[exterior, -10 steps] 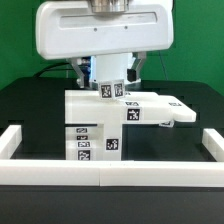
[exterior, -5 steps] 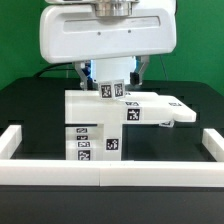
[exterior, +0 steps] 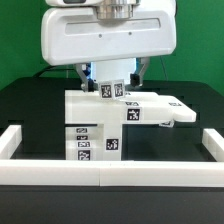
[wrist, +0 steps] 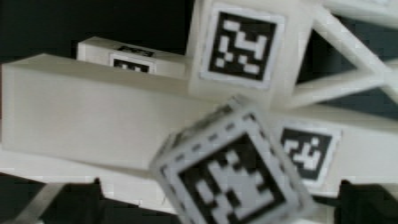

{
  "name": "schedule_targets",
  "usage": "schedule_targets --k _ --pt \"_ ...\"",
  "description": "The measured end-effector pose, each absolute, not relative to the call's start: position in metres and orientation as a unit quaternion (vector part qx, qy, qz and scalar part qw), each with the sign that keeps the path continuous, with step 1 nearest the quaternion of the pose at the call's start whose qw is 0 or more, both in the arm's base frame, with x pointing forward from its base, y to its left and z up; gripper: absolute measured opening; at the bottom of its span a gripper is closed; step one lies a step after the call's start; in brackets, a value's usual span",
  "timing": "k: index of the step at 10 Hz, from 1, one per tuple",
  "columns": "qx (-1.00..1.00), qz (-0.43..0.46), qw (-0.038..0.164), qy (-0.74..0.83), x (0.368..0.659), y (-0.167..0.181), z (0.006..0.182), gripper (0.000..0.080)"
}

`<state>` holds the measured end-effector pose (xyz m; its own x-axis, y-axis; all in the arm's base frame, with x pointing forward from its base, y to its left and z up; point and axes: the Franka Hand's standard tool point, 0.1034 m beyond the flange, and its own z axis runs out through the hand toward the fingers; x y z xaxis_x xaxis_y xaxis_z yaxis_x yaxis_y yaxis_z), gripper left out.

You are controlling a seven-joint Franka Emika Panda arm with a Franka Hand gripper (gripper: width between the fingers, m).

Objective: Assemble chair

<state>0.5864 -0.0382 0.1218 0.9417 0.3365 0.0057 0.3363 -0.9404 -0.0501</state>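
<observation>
The chair stands mid-table as one white blocky structure. A tall slab with tags faces the front, and a flat slab reaches toward the exterior view's right. A small tagged part rises from its top. My gripper hangs right over that part, open, with its fingers on either side and apart from it. In the wrist view the tagged cube end sits between the dark fingertips with gaps on both sides, and the white slab lies behind it.
A long low white border rail runs along the table's front and turns back at both sides. The table top is black, and a green wall stands behind the arm.
The robot hand has drifted slightly toward the exterior view's right. The chair parts have not moved and the jaws stay as wide as before.
</observation>
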Motion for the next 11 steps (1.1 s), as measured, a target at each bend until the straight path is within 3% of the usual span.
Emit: schedule_targets --k 9,10,11 --pt "-0.983 0.007 0.025 -0.184 0.5767 -0.039 0.1153 0.0649" --pt "-0.983 0.007 0.025 -0.183 0.5766 -0.0389 0.1153 0.0522" --pt "-0.983 0.007 0.025 -0.183 0.5766 -0.039 0.1151 0.0522"
